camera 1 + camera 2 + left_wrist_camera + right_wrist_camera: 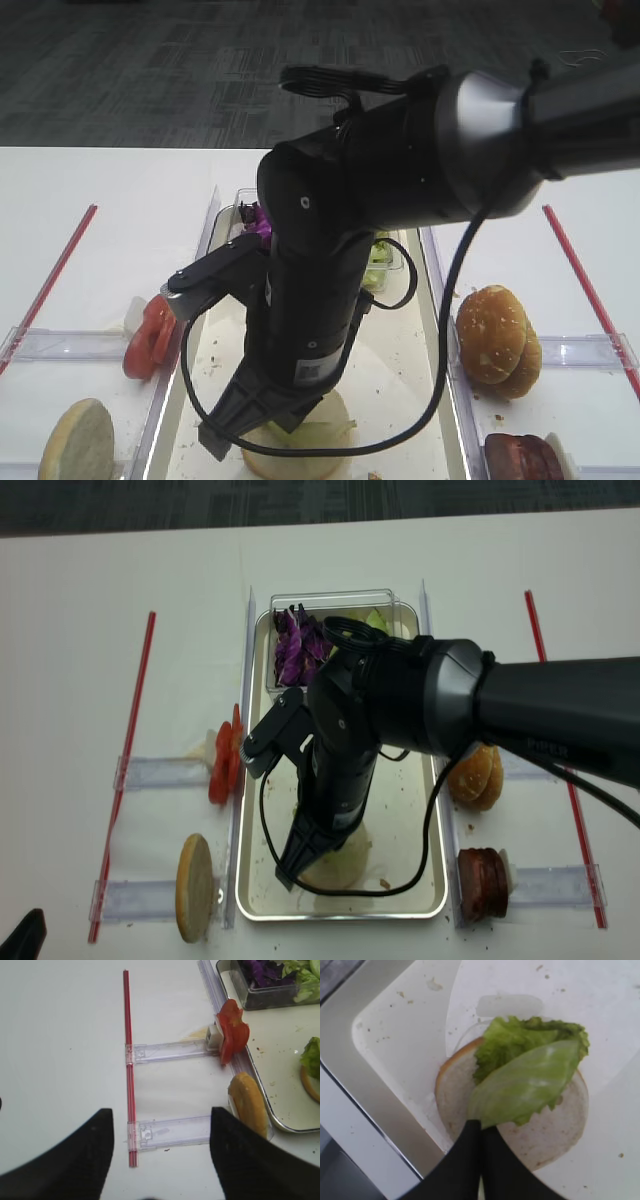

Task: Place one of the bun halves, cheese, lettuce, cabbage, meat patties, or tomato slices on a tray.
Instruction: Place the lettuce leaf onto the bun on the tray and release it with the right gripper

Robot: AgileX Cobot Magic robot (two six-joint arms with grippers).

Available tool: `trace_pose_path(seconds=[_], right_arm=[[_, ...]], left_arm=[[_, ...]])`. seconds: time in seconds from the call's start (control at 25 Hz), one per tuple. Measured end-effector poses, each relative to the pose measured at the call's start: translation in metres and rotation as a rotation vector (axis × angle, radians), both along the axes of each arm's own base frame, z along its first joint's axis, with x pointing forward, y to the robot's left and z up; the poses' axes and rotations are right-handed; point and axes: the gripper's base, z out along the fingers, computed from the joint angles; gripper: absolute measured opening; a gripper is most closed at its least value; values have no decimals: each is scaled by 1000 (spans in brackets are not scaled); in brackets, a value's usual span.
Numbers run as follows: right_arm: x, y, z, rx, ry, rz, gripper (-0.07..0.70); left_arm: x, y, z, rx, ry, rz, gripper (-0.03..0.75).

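Note:
In the right wrist view, my right gripper (481, 1127) is shut on the near tip of a light green lettuce leaf (530, 1080). The leaf lies across the pale cut face of a bun half (545, 1135) on the tray (375, 1095). From above, the right arm hangs over the tray (342, 915) and hides most of that bun half (345, 865). My left gripper (160, 1152) is open and holds nothing. It hovers over the white table left of the tray, near an upright bun half (247, 1102) and the tomato slices (232, 1035).
A clear tub at the tray's far end holds purple cabbage (295, 645) and green leaves (302, 975). Right of the tray are stacked buns (477, 775) and meat patties (482, 883) on clear holders. Red strips (135, 740) lie on both outer sides of the table.

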Motion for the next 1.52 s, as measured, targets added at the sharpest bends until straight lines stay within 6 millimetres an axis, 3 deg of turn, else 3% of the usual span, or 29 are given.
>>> trace_pose_path(seconds=[0.28, 0.4, 0.48, 0.68, 0.8, 1.28, 1.52], right_arm=[[1, 1, -6, -11, 4, 11, 14], [1, 1, -6, -9, 3, 10, 49], [1, 1, -6, -9, 3, 11, 114], [3, 1, -6, -14, -17, 23, 360], [4, 0, -6, -15, -30, 29, 421], [4, 0, -4, -46, 2, -34, 440], [9, 8, 21, -64, 22, -32, 440]], left_arm=[[0, 0, 0, 0, 0, 0, 428], [0, 0, 0, 0, 0, 0, 428], [0, 0, 0, 0, 0, 0, 428], [0, 0, 0, 0, 0, 0, 428], [0, 0, 0, 0, 0, 0, 428], [0, 0, 0, 0, 0, 0, 428], [0, 0, 0, 0, 0, 0, 428]])
